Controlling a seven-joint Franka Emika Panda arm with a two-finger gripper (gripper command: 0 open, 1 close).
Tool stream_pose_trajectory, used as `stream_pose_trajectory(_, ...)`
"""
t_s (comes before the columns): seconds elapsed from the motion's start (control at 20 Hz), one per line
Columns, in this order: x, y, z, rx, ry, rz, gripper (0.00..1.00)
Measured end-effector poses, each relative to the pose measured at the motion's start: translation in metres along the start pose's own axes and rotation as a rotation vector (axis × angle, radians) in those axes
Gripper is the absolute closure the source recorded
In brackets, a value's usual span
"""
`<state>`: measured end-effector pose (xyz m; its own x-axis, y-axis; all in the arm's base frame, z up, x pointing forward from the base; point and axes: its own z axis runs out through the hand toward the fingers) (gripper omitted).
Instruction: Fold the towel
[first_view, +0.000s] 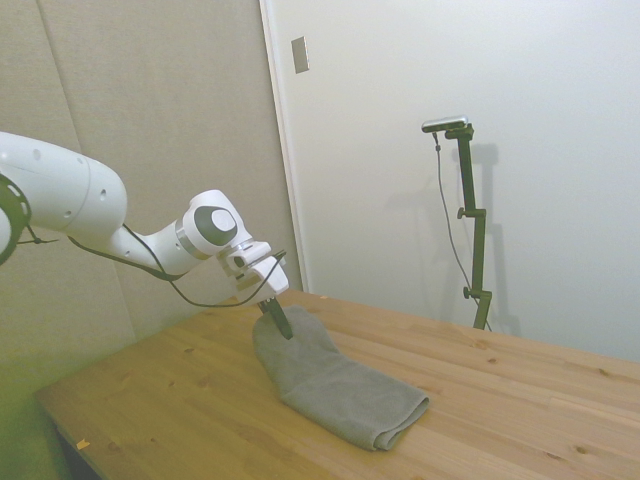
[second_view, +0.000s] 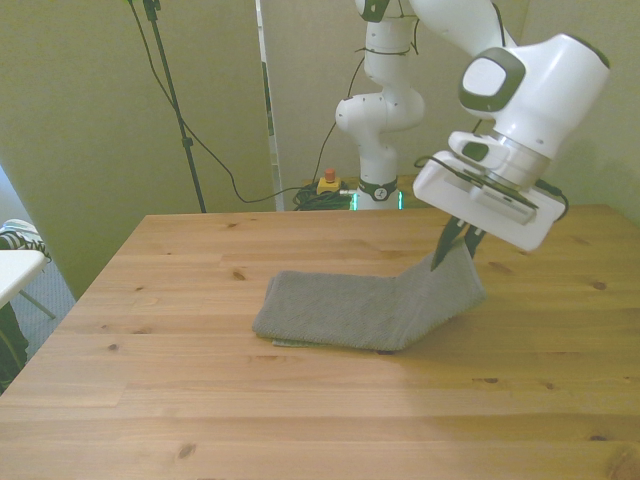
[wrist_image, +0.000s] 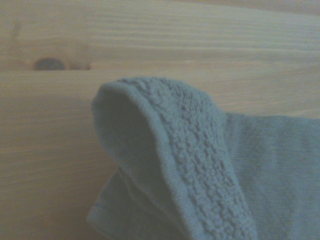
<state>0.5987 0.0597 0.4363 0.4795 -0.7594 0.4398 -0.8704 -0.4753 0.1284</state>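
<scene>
The grey-brown towel (second_view: 360, 308) lies along the wooden table, most of it flat, with the end at the front view's right lifted off the surface. My gripper (second_view: 456, 248) is shut on that raised end and holds it a little above the table. From the side, the gripper (first_view: 280, 322) pinches the towel (first_view: 335, 385) at its far end, and the cloth slopes down to a thick rounded end nearer the camera. Up close in the wrist view, the towel's hemmed edge (wrist_image: 185, 150) curls over the wood.
The wooden table (second_view: 200, 400) spreads wide around the towel. Behind its far edge stand the robot's base (second_view: 378, 150) and some cables on the floor. A white object (second_view: 15, 265) sits off the table at the front view's left.
</scene>
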Motion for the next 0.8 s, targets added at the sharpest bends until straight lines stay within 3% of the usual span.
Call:
stream_pose_trajectory(0.25,0.045,0.049,-0.003,0.008,0.002,0.055,1.00)
stream_pose_trajectory(0.55,0.097,0.106,0.041,0.019,-0.042,0.127,1.00)
stream_pose_trajectory(0.6,0.103,0.112,0.048,0.032,-0.052,0.135,0.00)
stream_pose_trajectory(0.8,0.127,0.133,0.074,0.069,-0.101,0.179,0.00)
